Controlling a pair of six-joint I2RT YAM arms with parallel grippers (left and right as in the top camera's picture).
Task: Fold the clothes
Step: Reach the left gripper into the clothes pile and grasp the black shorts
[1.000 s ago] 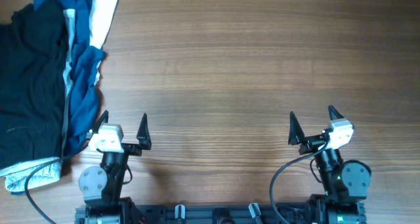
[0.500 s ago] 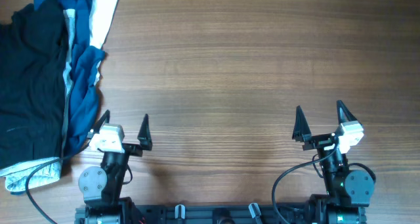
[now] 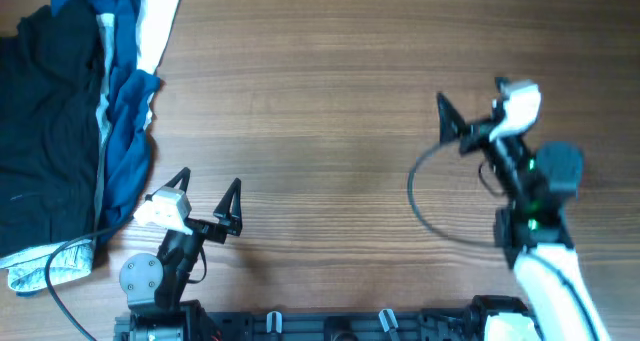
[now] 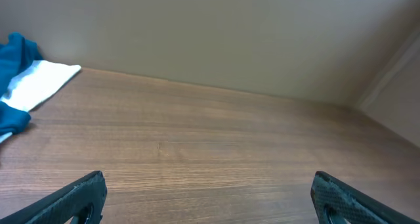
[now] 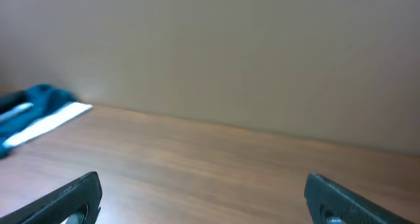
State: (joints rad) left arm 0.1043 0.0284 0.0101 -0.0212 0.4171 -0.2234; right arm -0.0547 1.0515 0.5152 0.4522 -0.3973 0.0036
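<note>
Brown wooden tabletop (image 3: 330, 131) ahead; your left tool (image 3: 208, 189) and right tool (image 3: 470, 94) both gape empty. Take the left one to the large black cloth garment (image 3: 45, 131) leftward; pinch one edge.

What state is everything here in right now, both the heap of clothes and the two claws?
Black garment: unfolded, crumpled at the left edge of the table.
Blue cloth: unfolded, bunched along the black garment's right side.
White cloth: unfolded, lying beside the blue cloth at the far left.
Left claw: open, empty, close to the blue cloth.
Right claw: open, empty, out over the table's right half.
</note>
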